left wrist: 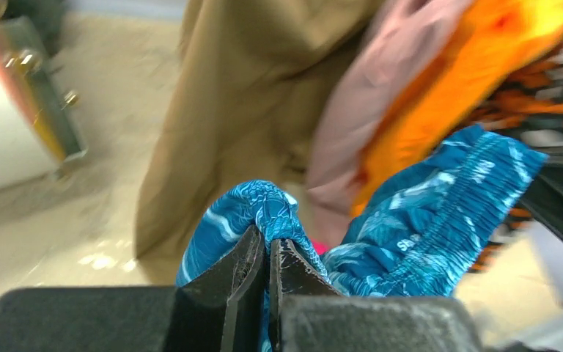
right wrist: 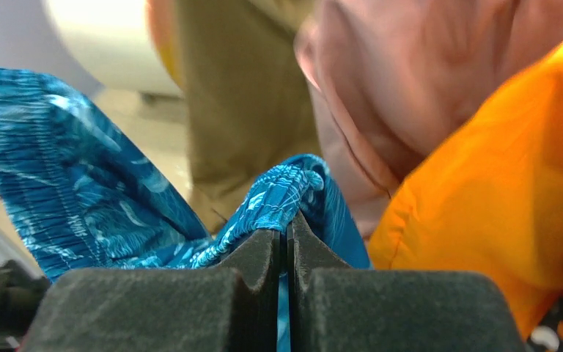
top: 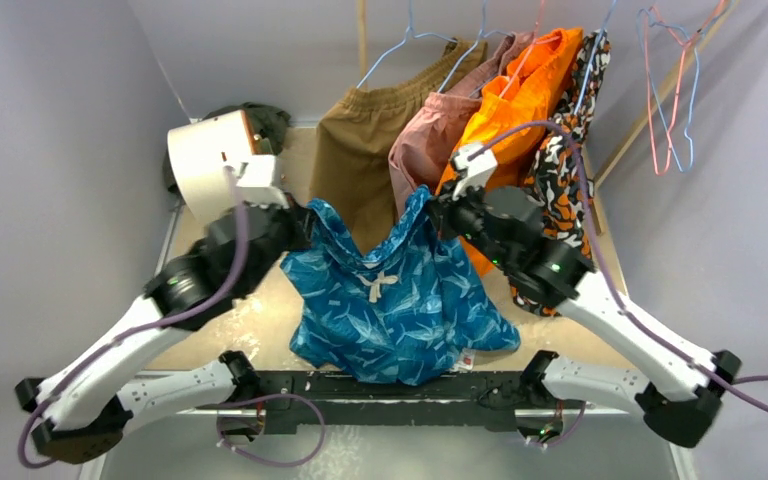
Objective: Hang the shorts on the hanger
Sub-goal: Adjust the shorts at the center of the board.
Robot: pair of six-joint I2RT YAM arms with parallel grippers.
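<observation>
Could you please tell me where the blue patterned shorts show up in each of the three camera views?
Top external: the shorts hang at centre, stretched between the left gripper and the right gripper.
Left wrist: the shorts fill lower centre and right, a fold pinched in the jaws.
Right wrist: the shorts fill left and lower centre, a fold pinched in the jaws.
Shared landmark: the brown shorts, hanging behind in every view.

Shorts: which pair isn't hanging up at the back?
The blue patterned shorts. Both jaws pinch its waistband; the brown shorts, pink shorts and orange shorts hang behind it.
</observation>
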